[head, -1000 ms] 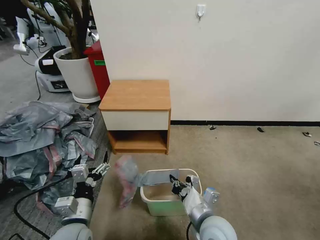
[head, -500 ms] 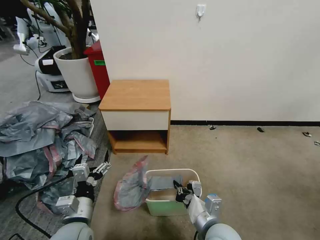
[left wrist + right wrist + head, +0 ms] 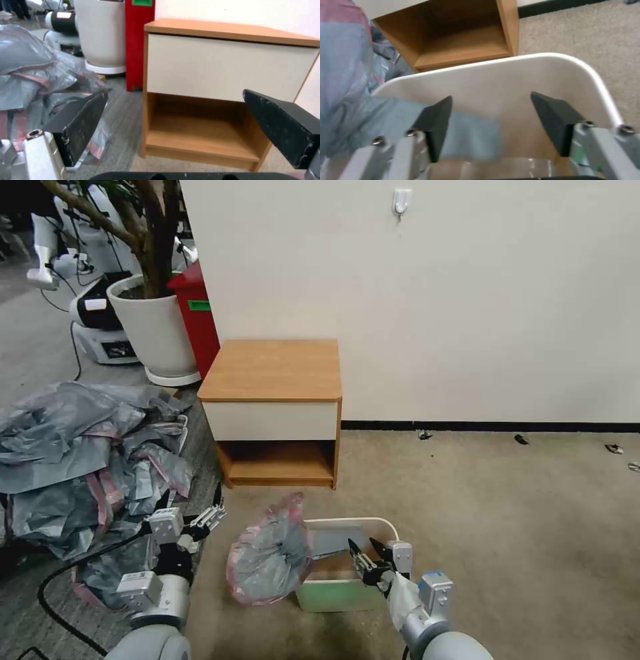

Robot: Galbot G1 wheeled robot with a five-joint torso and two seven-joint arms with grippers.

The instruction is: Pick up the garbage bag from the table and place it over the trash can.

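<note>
Garbage bag (image 3: 270,557): draped over trash can (image 3: 383,525) left rim, bulk outside, long axis sideways (tail inside).
Right hand (image 3: 371,557): fingers apart, above can.
Left hand (image 3: 200,517): apart, idle.

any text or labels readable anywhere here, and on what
No text can be read.
Green label on the red bin: too small to read.
White patch on the black-and-white machine by the planter: blurred, no legible letters.
The nightstand, trash can and garbage bag: no print visible.
</note>
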